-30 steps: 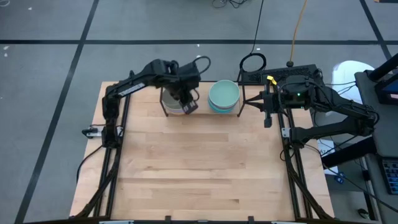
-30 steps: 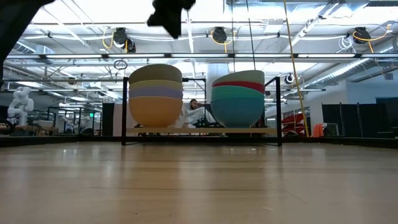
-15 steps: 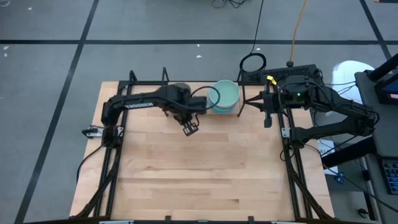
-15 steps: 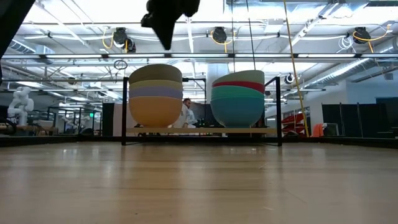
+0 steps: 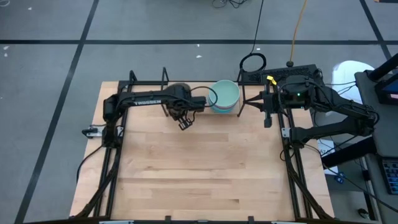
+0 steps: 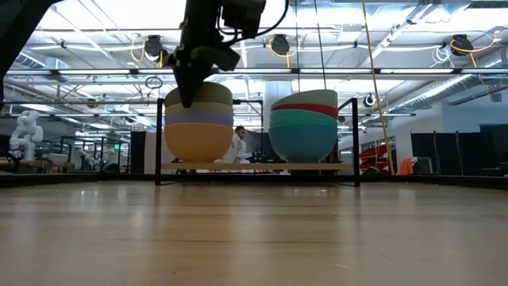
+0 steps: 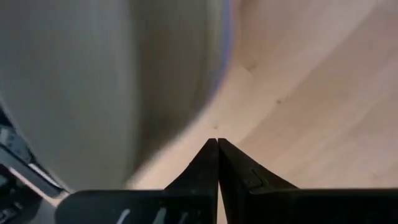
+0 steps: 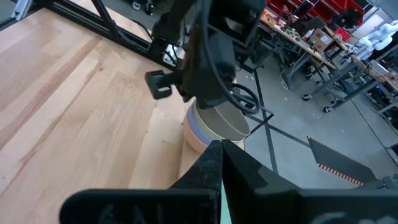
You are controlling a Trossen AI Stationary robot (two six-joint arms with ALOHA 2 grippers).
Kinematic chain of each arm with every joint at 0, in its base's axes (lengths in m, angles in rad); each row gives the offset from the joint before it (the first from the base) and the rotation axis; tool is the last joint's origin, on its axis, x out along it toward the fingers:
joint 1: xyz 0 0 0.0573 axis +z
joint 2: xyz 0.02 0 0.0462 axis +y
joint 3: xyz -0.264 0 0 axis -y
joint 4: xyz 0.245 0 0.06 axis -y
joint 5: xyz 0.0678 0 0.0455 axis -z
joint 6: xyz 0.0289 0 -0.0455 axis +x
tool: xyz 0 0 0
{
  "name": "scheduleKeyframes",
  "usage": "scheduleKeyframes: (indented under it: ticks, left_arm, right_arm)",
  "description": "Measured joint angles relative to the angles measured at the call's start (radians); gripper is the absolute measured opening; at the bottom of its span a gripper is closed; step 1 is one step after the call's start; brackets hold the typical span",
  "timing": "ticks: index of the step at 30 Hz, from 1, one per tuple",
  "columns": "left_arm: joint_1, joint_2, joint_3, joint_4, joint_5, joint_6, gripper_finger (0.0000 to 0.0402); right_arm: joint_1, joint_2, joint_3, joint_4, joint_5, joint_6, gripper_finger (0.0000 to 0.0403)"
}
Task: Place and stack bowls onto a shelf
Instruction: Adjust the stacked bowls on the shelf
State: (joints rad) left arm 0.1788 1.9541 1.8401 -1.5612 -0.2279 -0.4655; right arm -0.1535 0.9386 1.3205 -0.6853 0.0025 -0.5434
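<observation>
We found the left end effector (image 5: 183, 122) nearest us, hanging above the bare surface (image 5: 199, 168) with its fingers (image 7: 214, 163) pressed together on nothing, just at 6 o'clock of the left stack (image 6: 198, 119). Behind it the shelf (image 6: 255, 167) stood at 12 o'clock on the surface, carrying two stacks of bowls side by side. In the left stack we saw an orange bowl (image 6: 198, 141) at the bottom, lavender (image 6: 198, 117) above it, and a grey-olive one (image 6: 208, 94) on top. The right stack (image 6: 304, 125) had a blue bowl (image 6: 303, 143) lowest and a pale one (image 6: 312, 98) uppermost. The right end effector (image 5: 268, 111) waited at 3 o'clock of the shelf, its fingers (image 8: 219, 163) closed and empty.
</observation>
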Motion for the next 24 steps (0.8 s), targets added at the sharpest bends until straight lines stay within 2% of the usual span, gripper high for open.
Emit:
scheduleKeyframes:
  ticks: [14,24]
  left_arm:
    - [0.092,0.0,0.0,0.088,-0.012,0.123,0.0003]
    - [0.055,-0.039,0.009,0.044,-0.004,0.089,0.0002]
  right_arm:
    - [0.0,0.0,0.0,0.0,0.0,0.0,0.0]
    - [0.0,-0.003,0.0,-0.004,0.0,0.003,0.0]
